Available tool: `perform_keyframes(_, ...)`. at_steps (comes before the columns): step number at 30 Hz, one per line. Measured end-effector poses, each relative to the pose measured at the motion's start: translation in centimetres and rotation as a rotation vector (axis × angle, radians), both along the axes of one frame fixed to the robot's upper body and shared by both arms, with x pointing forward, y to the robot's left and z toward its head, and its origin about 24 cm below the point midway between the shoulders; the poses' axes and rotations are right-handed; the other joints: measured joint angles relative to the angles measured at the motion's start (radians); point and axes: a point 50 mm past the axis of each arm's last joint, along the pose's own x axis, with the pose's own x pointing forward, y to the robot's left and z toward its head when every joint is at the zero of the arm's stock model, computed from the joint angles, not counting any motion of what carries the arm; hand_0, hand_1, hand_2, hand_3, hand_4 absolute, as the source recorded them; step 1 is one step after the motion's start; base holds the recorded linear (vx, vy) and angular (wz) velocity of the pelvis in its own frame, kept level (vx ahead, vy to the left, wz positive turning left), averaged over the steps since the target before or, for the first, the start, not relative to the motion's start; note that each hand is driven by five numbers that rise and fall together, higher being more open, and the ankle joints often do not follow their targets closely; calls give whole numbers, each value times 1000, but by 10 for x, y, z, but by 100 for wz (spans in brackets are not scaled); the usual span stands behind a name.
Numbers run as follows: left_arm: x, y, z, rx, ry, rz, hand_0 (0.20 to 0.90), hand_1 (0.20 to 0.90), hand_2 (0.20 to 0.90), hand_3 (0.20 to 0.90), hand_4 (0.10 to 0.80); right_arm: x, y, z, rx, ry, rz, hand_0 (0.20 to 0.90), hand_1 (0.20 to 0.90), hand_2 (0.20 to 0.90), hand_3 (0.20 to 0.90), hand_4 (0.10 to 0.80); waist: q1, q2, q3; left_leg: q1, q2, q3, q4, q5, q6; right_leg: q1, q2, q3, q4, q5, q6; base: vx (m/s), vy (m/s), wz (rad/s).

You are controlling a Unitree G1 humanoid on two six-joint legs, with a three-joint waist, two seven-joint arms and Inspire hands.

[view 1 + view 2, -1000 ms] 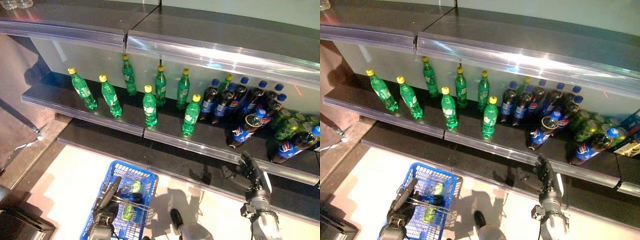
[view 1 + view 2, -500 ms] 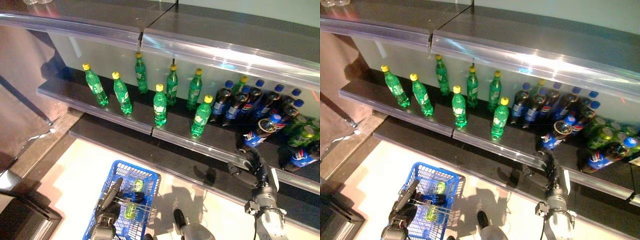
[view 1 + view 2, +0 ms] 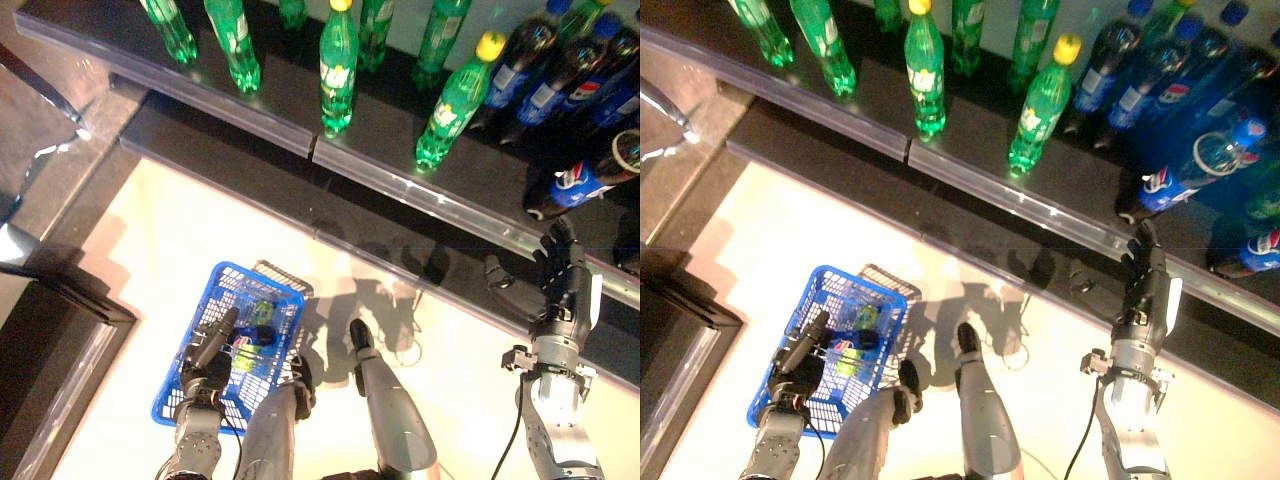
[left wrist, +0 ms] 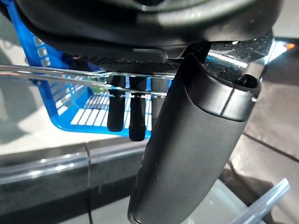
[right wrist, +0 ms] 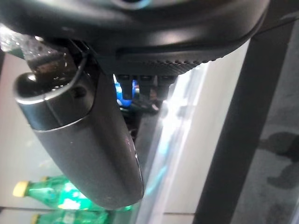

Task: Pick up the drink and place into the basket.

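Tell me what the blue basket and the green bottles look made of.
The blue basket: likely moulded plastic, with an open lattice of uniform glossy blue; its handle looks like wire. The green bottles: probably clear tinted plastic, translucent and shiny, with yellow screw caps.

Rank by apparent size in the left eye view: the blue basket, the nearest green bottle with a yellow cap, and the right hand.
1. Blue basket
2. Green bottle and right hand: alike in length; the bottle stands farther away, so no ranking.

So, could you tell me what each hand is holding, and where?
The left hand grips the blue basket by its wire handle; the right hand holds nothing.
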Motion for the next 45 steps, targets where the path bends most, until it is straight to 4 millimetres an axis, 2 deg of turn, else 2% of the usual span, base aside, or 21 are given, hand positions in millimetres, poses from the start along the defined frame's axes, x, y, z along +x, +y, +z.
perform_keyframes(5,7,-1,9,0,-47,-2,300,300,300,200,100,2,0,11,-31,-64,-13,900,900,900,900,800,11,9,27,-48,3,5,42,-12,4,-45,1,2,28,-1,1,-15,10,-1)
perform_keyframes(14,1,0,5,-14,-27,4,300,300,300,200,100,2,8,26,-56,-131,30,900,900,900,900,800,38,11,29,-25,23,7,63,-34,-5,-16,20,2,31,-18,-3,65,-8,-4)
perform_keyframes(20,-20,3,-10,-31,54,3,300,300,300,200,100,-1,9,23,-67,-104,88,900,900,900,900,800,52,13,28,106,28,-16,54,-63,-12,110,22,-23,50,-68,-13,245,-67,9)
perform_keyframes(25,-31,8,-17,-37,116,-19,300,300,300,200,100,-3,9,16,-13,-33,118,900,900,900,900,800,80,10,25,207,29,-46,33,-76,-25,207,20,-56,63,-111,-18,284,-85,16)
perform_keyframes(34,-33,14,-18,-29,172,-69,300,300,300,200,100,-1,1,-5,139,112,83,900,900,900,900,800,154,1,17,315,29,-84,16,-82,-37,325,18,-99,58,-135,-23,194,-67,14)
perform_keyframes(37,-33,25,-14,1,187,-90,300,300,300,200,100,0,-4,-16,196,152,49,900,900,900,900,800,178,-16,9,304,29,-99,30,-82,-39,329,20,-113,52,-130,-24,3,-55,12)
perform_keyframes(41,-29,33,-9,30,192,-114,300,300,300,200,100,2,-9,-26,231,182,-15,900,900,900,900,800,179,-19,6,246,32,-121,61,-82,-39,309,20,-133,23,-106,-17,-151,-46,12)
perform_keyframes(45,-6,39,8,78,156,-142,300,300,300,200,100,20,-10,-22,259,160,-78,900,900,900,900,800,186,-21,6,101,42,-123,89,-56,-25,205,22,-137,-16,-52,0,-210,-83,2)
